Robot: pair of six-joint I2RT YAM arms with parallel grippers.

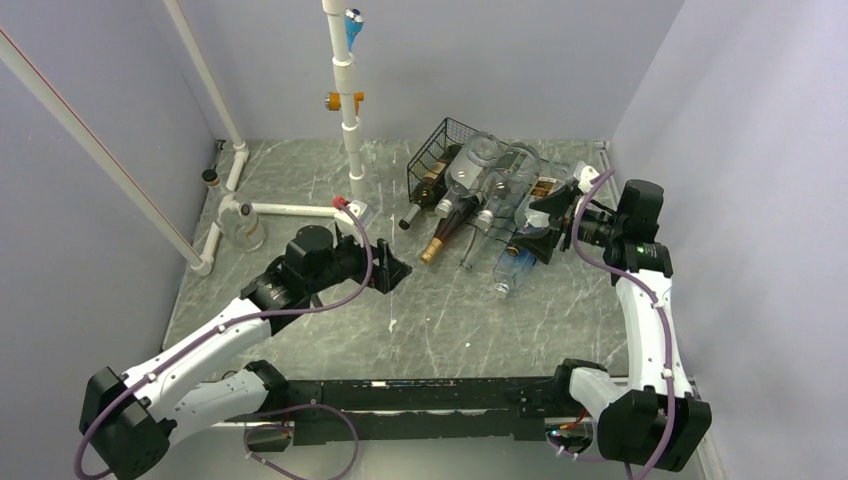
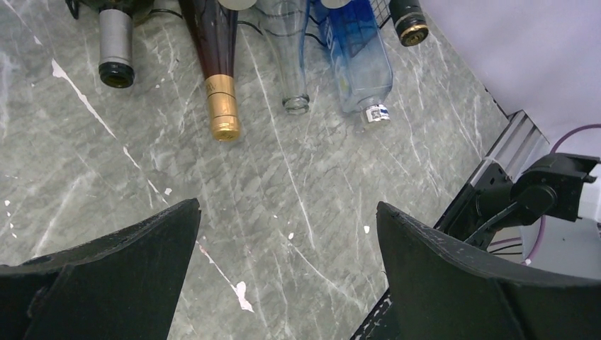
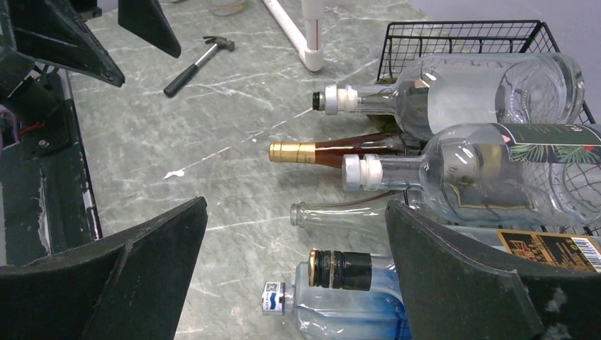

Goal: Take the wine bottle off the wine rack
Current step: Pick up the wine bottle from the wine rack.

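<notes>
left fingers point(image 2: 106, 283): spread wide and gripping nothing, with only bare desk point(image 1: 450, 320) between them.
left arm: stretches from the near-left base to about the middle of the desk. Its wrist is raised well above the desk and points at the bottle necks, well apart from them.
right fingers point(image 3: 482, 283): spread wide, with nothing clamped. The necks of a blue bottle point(image 3: 319, 312) and a black-capped bottle point(image 3: 340, 269) lie between them. I cannot tell whether a finger touches either one.
right arm: rises from the near-right base along the right side. Its wrist bends left, close against the near-right end of the rack point(image 3: 453, 35).
wine bottle point(image 3: 333, 150): dark with a gold foil top, lying on its side low in the rack. Two big clear bottles point(image 3: 482, 92) lie above it, and its neck sticks out to the near left over the desk.
rack: black wire, at the far right of the desk and crowded with bottles on their sides.
hammer point(image 3: 198, 57): flat on the desk, left of the rack, near the white pipe frame point(image 1: 345, 100).
</notes>
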